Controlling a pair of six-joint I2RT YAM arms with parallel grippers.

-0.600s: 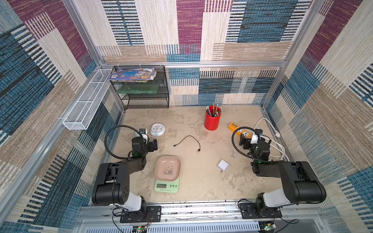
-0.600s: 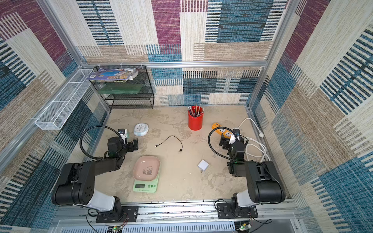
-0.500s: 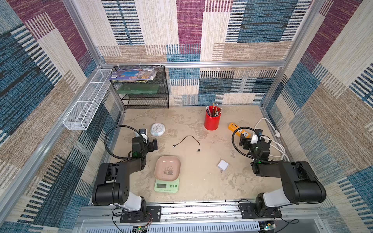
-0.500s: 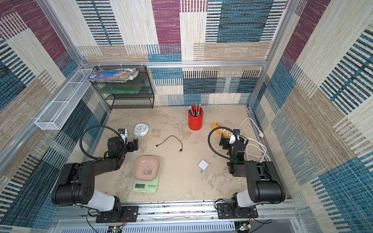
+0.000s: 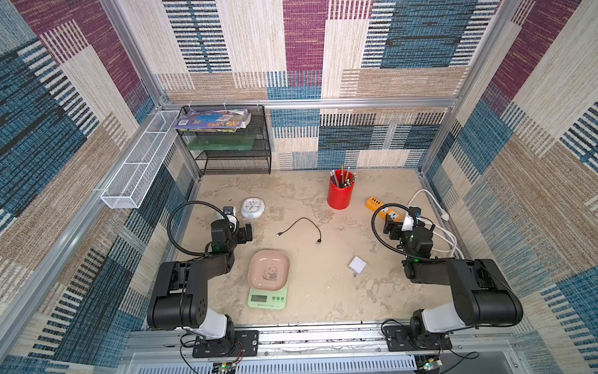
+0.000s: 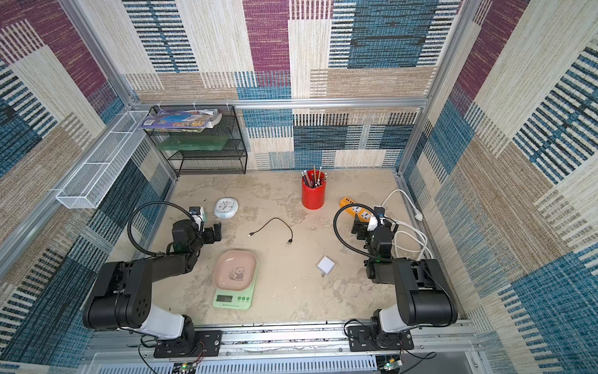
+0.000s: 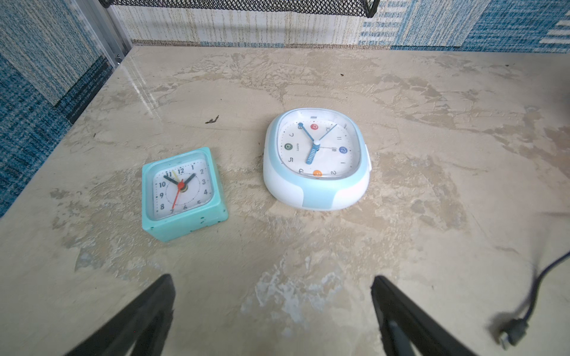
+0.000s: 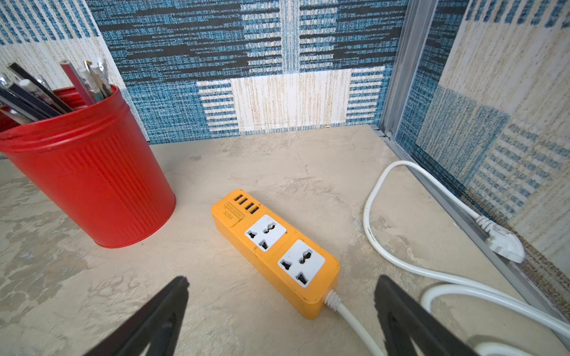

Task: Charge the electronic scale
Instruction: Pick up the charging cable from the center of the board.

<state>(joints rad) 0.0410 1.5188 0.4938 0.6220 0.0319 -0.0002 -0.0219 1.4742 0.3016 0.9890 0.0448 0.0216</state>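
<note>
electronic scale [image 5: 268, 280] only in both top views (wrists face elsewhere), left gripper [image 7: 273, 279], right gripper [image 8: 282, 278] splayed empty

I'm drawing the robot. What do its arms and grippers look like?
The left arm and right arm are chunky black with white bases. A black cable loops over each wrist. The left gripper and right gripper have pointed black fingers.

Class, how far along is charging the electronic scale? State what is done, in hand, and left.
Done: nothing visible. The black USB cable lies loose, apart from the electronic scale; the white charger block lies loose too. In hand: nothing; left tool and right tool are open and empty. Left: everything, joining cable, scale, block and the orange power strip.
</note>
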